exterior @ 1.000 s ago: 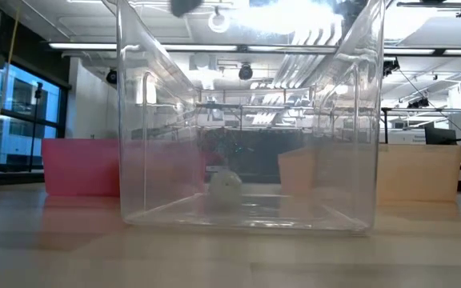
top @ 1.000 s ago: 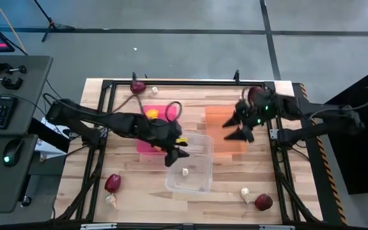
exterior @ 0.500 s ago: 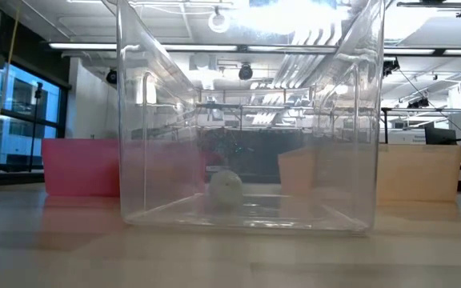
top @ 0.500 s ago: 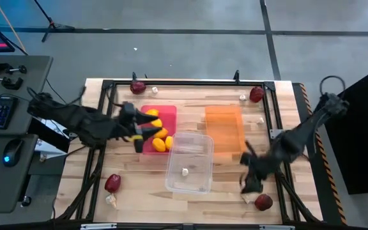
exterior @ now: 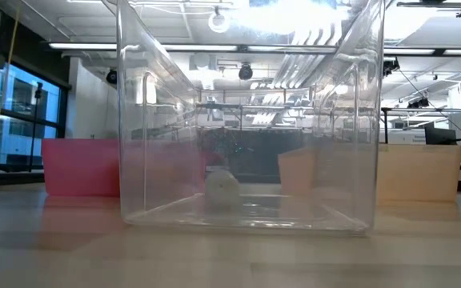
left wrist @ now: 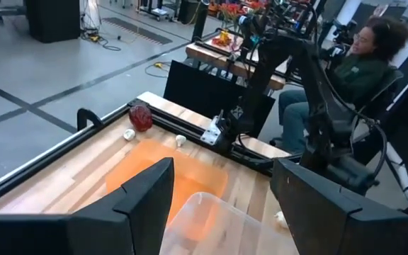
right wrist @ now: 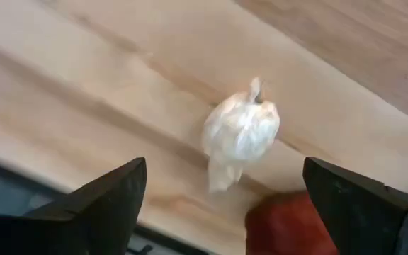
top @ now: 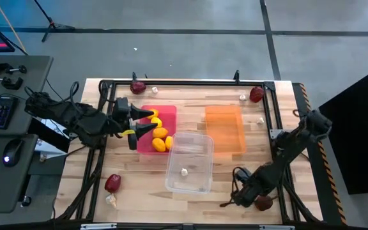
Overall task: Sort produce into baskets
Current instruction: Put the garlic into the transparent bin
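At the near right corner of the desk [top: 280, 160], a small whitish papery garlic bulb [right wrist: 239, 134] lies on the bare wood, just beside a dark red round beet [right wrist: 289, 216]. The right gripper [right wrist: 225, 205] hangs over the bulb with its fingers spread wide and empty, one to each side. Judged by its look, the bulb is light, with a loose, fragile skin; take hold across its rounded body, not the stem tip, and squeeze gently. One bulb [top: 184, 171] already sits in the clear rectangular plastic bin [top: 200, 185] at centre. The left gripper [top: 147, 121] waits over the pink rectangular bin [top: 140, 145] of yellow lemons [top: 160, 133], fingers apart and empty.
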